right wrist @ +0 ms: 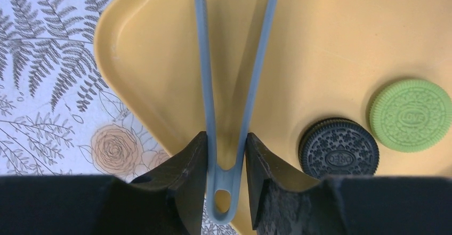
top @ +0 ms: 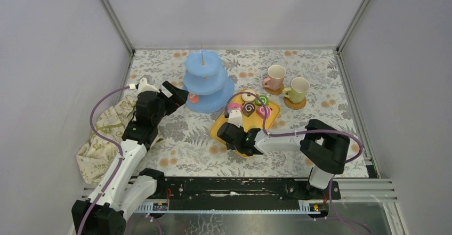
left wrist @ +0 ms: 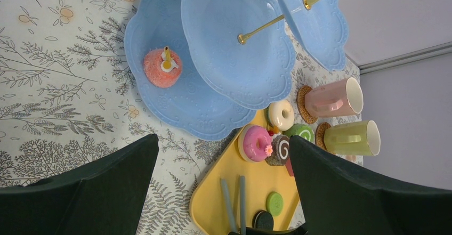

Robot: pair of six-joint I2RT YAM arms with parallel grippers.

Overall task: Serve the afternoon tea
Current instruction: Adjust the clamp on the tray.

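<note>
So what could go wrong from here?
The right end effector pinches the tongs near their hinge, so they may twist or slip. The black cookie lies flat on the tray and may get pushed, not lifted. The open left end effector sits close to the stand and could bump it.

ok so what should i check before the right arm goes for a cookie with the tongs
1. Tongs held: ok, right pincer shut on their hinge end.
2. Tongs tips: ok, spread apart, nothing between them.
3. Target: ok, black cookie and green cookie lie flat on the yellow tray beside the tongs.
4. Room on the stand: ok, upper tiers bare, one orange cake on the bottom tier.
5. Left pincer: ok, open, short of the stand.
6. Squeezing from that grip: cannot tell.
</note>
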